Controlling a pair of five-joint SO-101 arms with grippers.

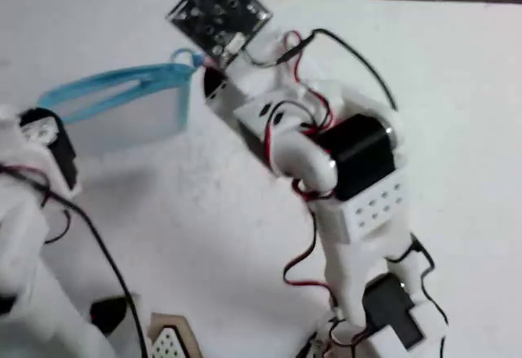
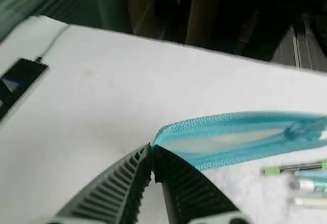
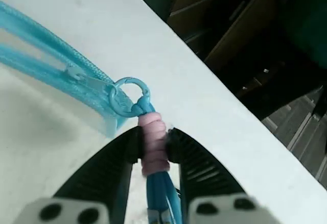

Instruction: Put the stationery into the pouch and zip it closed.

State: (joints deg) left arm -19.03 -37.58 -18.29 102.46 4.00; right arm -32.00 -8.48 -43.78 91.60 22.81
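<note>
A translucent pouch (image 1: 134,117) with a blue zipper (image 1: 106,87) lies at the back left of the table, its mouth gaping. Pens (image 2: 301,175) show through its wall. My right gripper (image 3: 153,150) is shut on the pink-beaded pull cord (image 3: 152,140), which hangs from the blue ring (image 3: 127,97) of the slider (image 3: 76,73) at the pouch's right end (image 1: 192,60). My left gripper (image 2: 152,158) is shut at the pouch's opposite corner (image 2: 159,140), pinching its tip. The zipper teeth (image 2: 230,132) run apart from that corner toward the slider (image 2: 294,128).
The right arm (image 1: 326,154) stretches across the table's middle, trailing red and black cables (image 1: 302,268). The left arm (image 1: 33,211) stands at the left edge. A black flat device (image 2: 20,78) lies to the left of the pouch. A perforated wooden piece (image 1: 167,338) sits at the front edge.
</note>
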